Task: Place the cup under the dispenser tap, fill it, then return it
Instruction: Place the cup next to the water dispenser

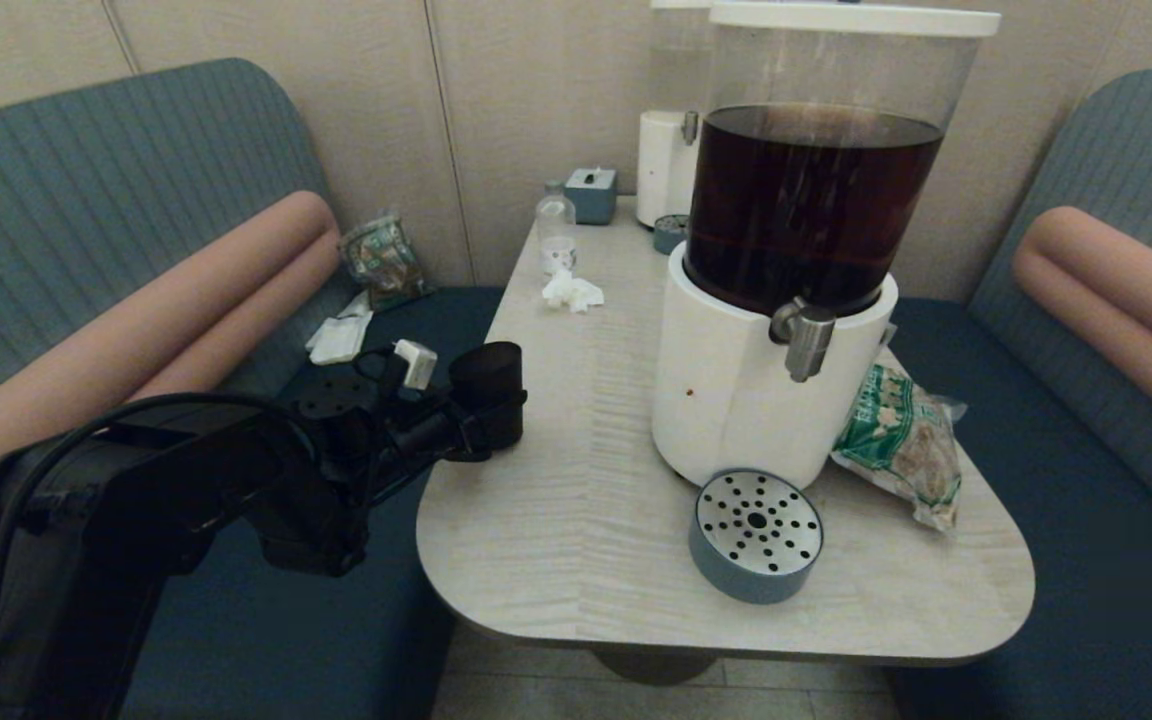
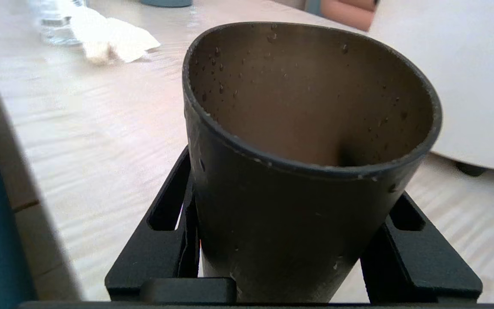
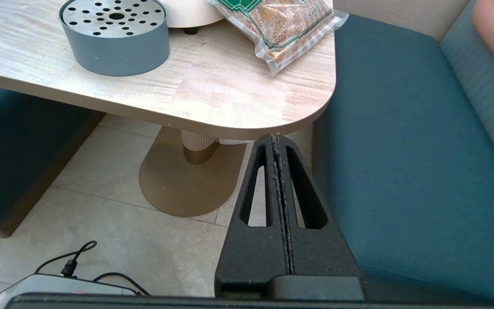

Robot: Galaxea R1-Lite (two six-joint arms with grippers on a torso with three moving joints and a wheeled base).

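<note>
The black tapered cup point(image 1: 489, 392) stands upright at the table's left edge, held by my left gripper point(image 1: 481, 425), which is shut on its lower body. In the left wrist view the cup point(image 2: 298, 180) fills the frame, empty inside with small droplets on its wall, a black finger point(image 2: 161, 240) pressed to each side. The silver dispenser tap point(image 1: 804, 338) juts from the big white-based dispenser point(image 1: 736, 400) with dark brown drink, well to the right of the cup. My right gripper point(image 3: 276, 138) is parked low beside the table's right corner, shut and empty.
A round blue-grey drip tray point(image 1: 756, 535) with perforated steel top sits below the tap, in front of the dispenser. A green-printed snack bag point(image 1: 901, 440) lies right of it. Crumpled tissue point(image 1: 571, 292), a small bottle point(image 1: 556, 225) and a second white dispenser point(image 1: 664, 165) stand at the back.
</note>
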